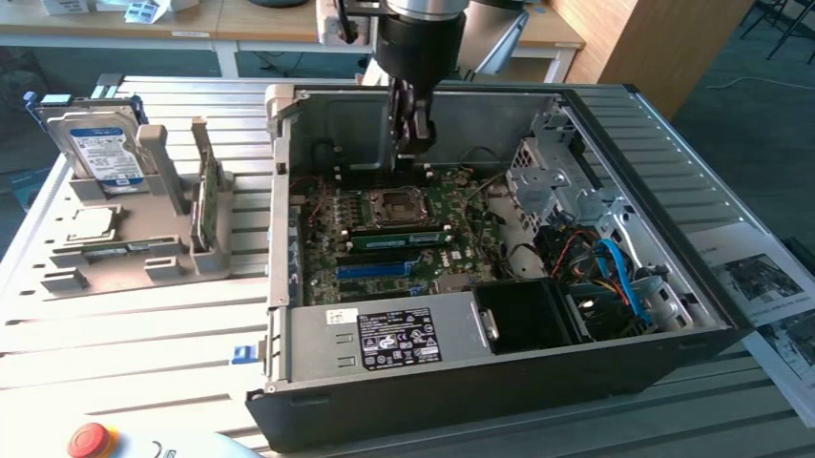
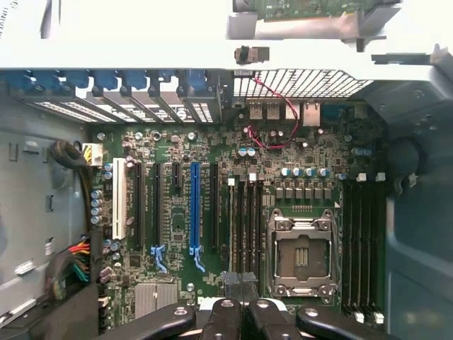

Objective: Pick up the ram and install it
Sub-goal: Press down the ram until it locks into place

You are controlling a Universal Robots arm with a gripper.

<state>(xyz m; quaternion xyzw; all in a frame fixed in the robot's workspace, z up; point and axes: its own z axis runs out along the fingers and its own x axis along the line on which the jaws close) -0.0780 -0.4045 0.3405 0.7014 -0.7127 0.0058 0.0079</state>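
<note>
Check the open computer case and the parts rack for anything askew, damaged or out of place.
Nothing stands out. The hard drive and the ram stand upright in the grey rack, and the processor lies flat on it. The motherboard in the open case shows no loose parts or damage.

Matt grey metal case [image 1: 382, 110]

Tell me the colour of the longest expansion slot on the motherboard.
Blue. The long expansion slot stands out among black slots on the green motherboard, clearest in the wrist view.
</note>
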